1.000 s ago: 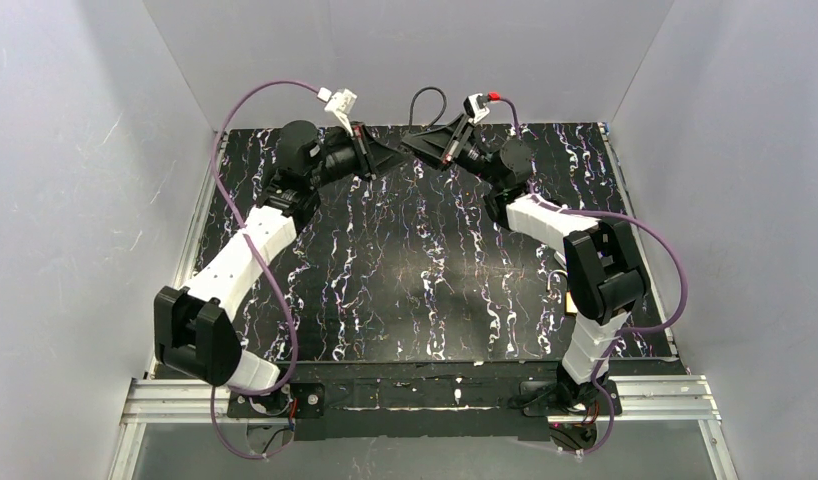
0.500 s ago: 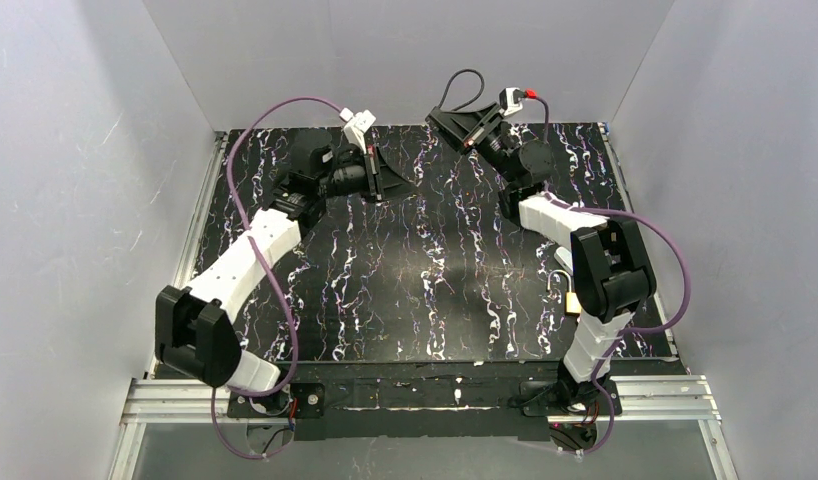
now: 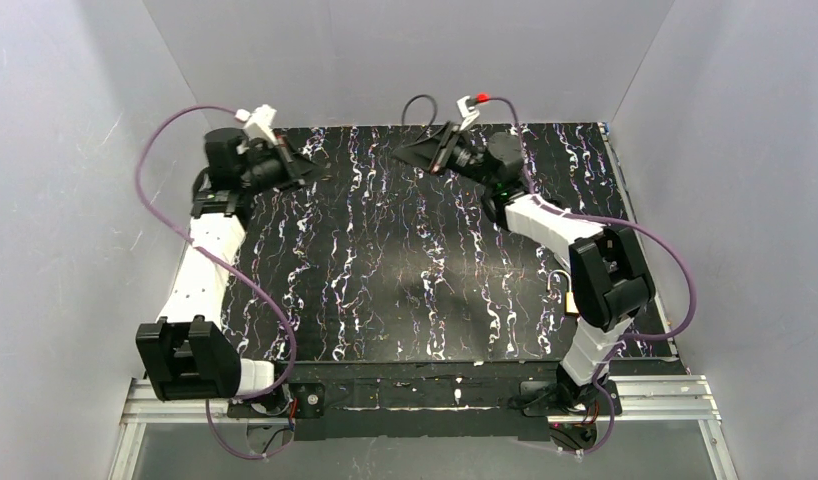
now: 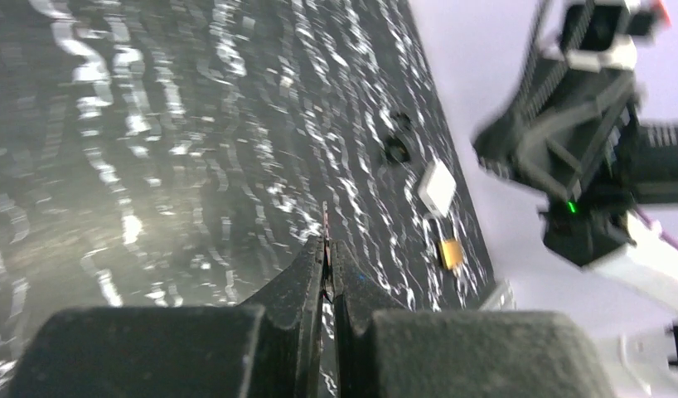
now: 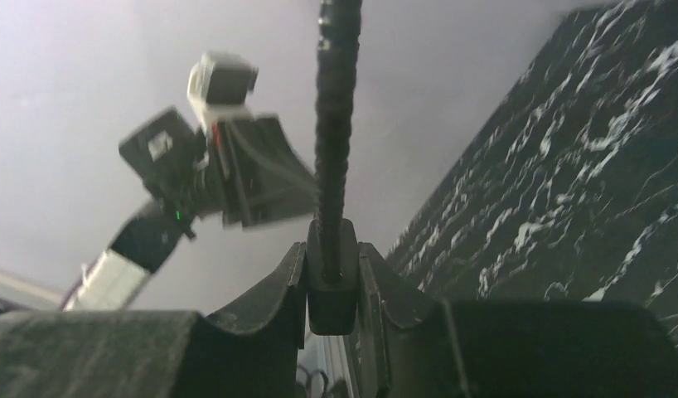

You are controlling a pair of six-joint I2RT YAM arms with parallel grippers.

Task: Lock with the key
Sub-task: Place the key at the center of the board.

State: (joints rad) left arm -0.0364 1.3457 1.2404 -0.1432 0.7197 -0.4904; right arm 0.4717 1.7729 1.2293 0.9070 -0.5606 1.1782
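Covering the tabletop, a black mat (image 3: 405, 260) veined with white is lying flat, and plain pale walls (image 3: 405, 50) are closing it in on the left, far and right sides. A metal rail (image 3: 435, 395) is running along the near edge, carrying both arm bases.

A padlock (image 3: 567, 294) is lying on the mat near the right edge, toward the near side, just beside the right arm's elbow and touched by neither gripper. In the left wrist view it is showing as a small gold block (image 4: 450, 253), with a white square piece (image 4: 438, 186) and a small dark thing (image 4: 396, 148) lying farther along the same side; the dark thing is too blurred to name.

The left gripper (image 3: 307, 172) is hanging over the far left corner, pointing right. Its fingers (image 4: 307, 274) are pressing together on a thin strip (image 4: 325, 222) seen edge-on and jutting past the tips; what the strip is, I cannot tell.

The right gripper (image 3: 400, 155) is hovering over the far middle of the mat, pointing left toward the other. Its fingers (image 5: 377, 282) are clamping a black cable lock by its body, and the ribbed cord is rising out of the top of the wrist view.
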